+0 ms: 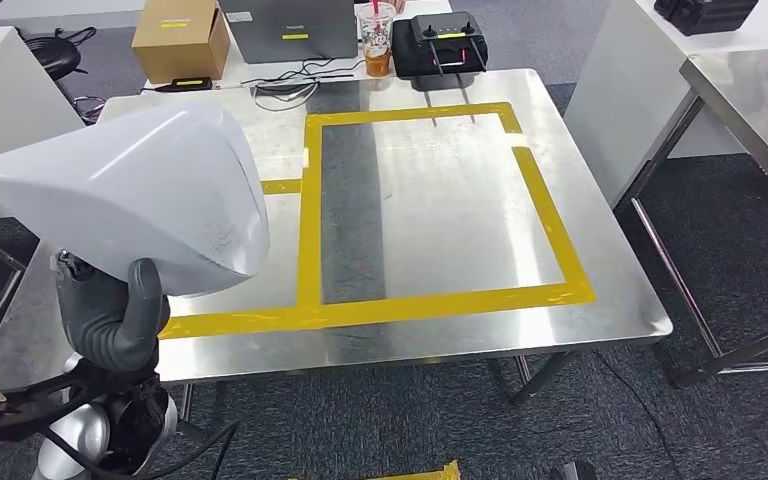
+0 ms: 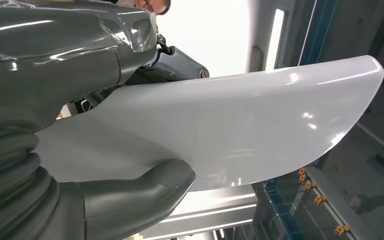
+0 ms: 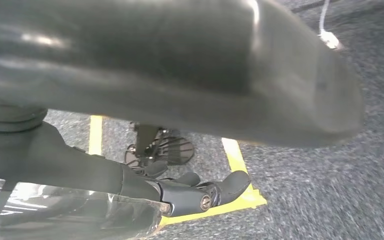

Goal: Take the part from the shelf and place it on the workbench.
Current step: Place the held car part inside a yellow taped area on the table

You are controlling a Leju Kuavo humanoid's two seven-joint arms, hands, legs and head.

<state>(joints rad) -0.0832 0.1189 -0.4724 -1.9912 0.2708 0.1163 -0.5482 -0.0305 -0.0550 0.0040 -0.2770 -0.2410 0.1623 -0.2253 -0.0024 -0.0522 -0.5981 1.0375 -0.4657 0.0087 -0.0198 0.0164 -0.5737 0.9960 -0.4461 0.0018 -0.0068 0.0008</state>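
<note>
The part is a large, glossy white curved shell. My left hand grips it from below at its near edge, thumb pressed against it, and holds it above the left edge of the steel workbench. The left wrist view shows the same part with the thumb on its smooth face. My right hand hangs low over the grey carpet, its dark fingers stretched out with nothing in them.
A yellow tape rectangle marks the workbench top. At its far edge stand a cardboard box, a laptop, a drink cup and a black case. A second steel table stands to the right.
</note>
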